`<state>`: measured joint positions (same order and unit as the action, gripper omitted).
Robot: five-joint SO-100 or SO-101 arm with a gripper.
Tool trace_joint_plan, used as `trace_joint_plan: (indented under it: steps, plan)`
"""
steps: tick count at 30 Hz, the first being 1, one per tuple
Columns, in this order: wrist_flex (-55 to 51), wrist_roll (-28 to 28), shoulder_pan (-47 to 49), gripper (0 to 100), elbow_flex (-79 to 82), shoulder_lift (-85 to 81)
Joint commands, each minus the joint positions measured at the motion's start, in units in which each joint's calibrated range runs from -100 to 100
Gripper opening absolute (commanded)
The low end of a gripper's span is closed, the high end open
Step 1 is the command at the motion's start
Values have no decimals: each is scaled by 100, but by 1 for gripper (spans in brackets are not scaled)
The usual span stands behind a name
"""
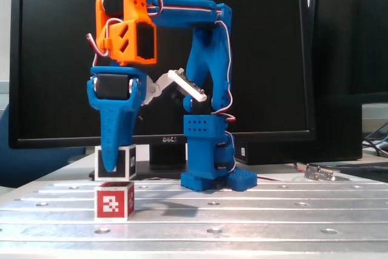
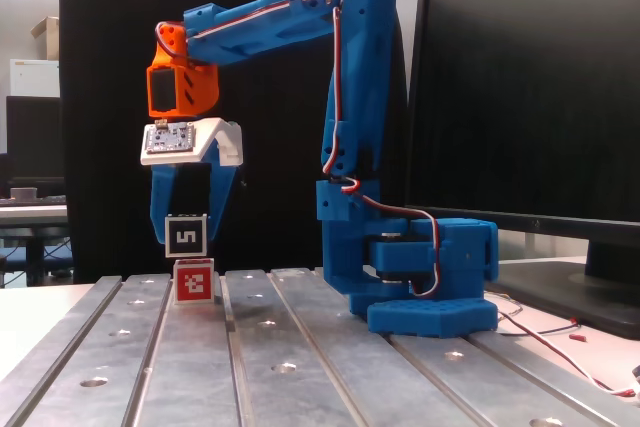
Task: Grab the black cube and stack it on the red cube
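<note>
Gripping the black cube (image 2: pixel 186 237), the claw (image 2: pixel 190 239) hangs at the frame's left, right above the red cube (image 2: pixel 194 282) on the counter (image 2: pixel 300 367); only lowering and release remain.

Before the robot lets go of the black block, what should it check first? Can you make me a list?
1. Gripper shut on the black cube: ok.
2. Black cube right above the red cube, seen from the side: ok.
3. Black cube lined up in the front fixed view: roughly ok, perhaps slightly left of the red cube.
4. Black cube resting on the red cube: cannot tell; they look nearly touching.
5. Black cube level: ok.
6. Red cube flat on the metal table: ok.
</note>
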<state>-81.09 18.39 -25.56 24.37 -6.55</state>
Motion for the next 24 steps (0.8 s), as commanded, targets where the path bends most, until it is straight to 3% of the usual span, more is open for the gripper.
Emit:
trace_joint_plan:
  steps: [1, 24]
  plan:
    - [-27, 28, -32, 15, -144, -230]
    - [59, 33, -128, 15, 200, -230]
